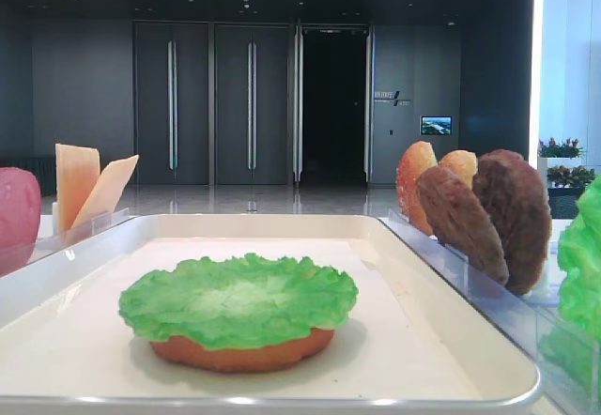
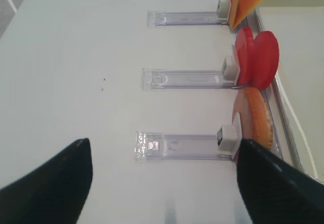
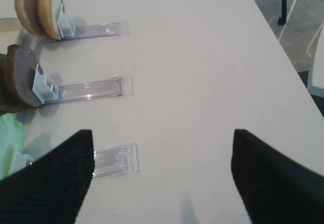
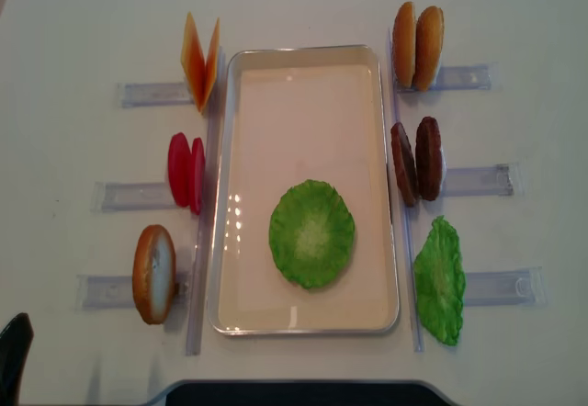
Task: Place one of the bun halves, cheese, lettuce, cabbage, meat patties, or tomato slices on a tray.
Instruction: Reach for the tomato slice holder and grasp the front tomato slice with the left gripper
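Note:
The white tray (image 4: pixel 303 121) lies in the middle of the table. On it sits a bun half (image 1: pixel 242 351) with a green lettuce leaf (image 4: pixel 311 232) on top. To its left stand the cheese (image 4: pixel 200 60), tomato slices (image 4: pixel 186 173) and another bun half (image 4: pixel 153 273). On the right are two bun halves (image 4: pixel 418 46), meat patties (image 4: pixel 416 160) and a green leaf (image 4: pixel 439 280). My left gripper (image 2: pixel 163 142) hovers open and empty over the table, near the left bun half (image 2: pixel 255 117). My right gripper (image 3: pixel 163 132) is open and empty above bare table beside the leaf (image 3: pixel 9 140).
Clear plastic holders (image 4: pixel 138 191) stick out from both long sides of the tray towards the table edges. A dark shape (image 4: pixel 303 392) runs along the near table edge. Floor shows beyond the table's right edge (image 3: pixel 298 26).

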You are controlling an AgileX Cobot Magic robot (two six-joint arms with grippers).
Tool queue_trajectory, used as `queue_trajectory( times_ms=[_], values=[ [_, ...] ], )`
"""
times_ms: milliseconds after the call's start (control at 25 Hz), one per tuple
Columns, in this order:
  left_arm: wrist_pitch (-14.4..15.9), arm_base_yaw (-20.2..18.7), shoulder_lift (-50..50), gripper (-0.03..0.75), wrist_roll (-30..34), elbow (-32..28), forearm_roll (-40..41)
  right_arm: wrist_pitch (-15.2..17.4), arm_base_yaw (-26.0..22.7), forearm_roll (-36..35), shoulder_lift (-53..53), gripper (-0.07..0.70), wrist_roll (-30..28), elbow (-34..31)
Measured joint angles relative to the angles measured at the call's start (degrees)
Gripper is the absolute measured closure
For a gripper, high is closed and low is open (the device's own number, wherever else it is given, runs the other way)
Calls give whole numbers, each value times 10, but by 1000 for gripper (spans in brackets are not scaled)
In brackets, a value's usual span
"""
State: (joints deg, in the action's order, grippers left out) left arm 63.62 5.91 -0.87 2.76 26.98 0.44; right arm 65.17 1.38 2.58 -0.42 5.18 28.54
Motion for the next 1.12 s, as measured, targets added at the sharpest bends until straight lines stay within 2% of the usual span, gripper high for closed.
queue_trajectory(
  times_ms=[880,1120],
  values=[
    [1,0,2,24,-4,0,-1,0,0,0,0,73,0,0],
    [23,0,88,24,-18,19,-4,0,0,0,0,73,0,0]
  ],
)
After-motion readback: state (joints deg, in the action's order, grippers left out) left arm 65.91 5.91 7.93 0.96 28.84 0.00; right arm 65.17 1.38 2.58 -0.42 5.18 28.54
